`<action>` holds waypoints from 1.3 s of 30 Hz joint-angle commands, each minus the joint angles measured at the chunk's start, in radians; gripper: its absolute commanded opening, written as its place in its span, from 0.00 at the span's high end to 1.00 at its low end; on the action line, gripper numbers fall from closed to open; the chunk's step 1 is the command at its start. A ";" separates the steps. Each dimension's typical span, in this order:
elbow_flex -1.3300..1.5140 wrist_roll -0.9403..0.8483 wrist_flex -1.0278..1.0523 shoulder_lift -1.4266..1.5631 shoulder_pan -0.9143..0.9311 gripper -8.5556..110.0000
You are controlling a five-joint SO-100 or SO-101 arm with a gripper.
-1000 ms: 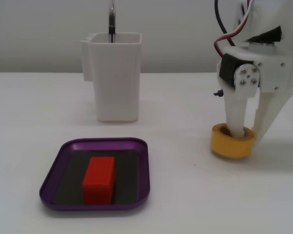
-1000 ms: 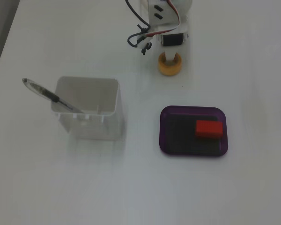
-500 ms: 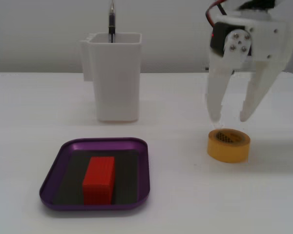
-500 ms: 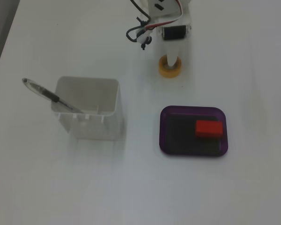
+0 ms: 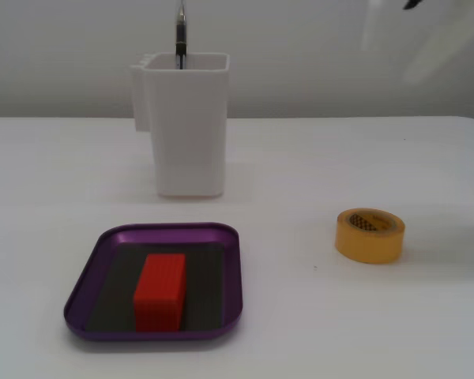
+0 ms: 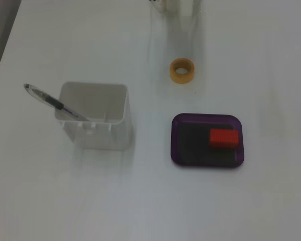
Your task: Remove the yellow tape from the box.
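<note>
The yellow tape (image 5: 370, 234) sits on the counter (image 5: 300, 316), outside the box (image 5: 231, 268). It looks light and stiff; grab its wall. No pincer shows clearly, so I cannot tell its state.

White table (image 5: 300, 158) carried the purple box (image 5: 91, 268), white container (image 5: 189, 134) and yellow tape (image 5: 369, 234), which sat flat outside the box, well apart from it. Gripper was too blurred at the edge to place anything against.
</note>
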 commanded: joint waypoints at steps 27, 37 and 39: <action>1.054 0.061 -0.244 0.931 0.000 0.83; 1.055 0.077 -0.242 0.930 0.000 0.93; 1.055 0.067 -0.258 0.930 0.000 0.93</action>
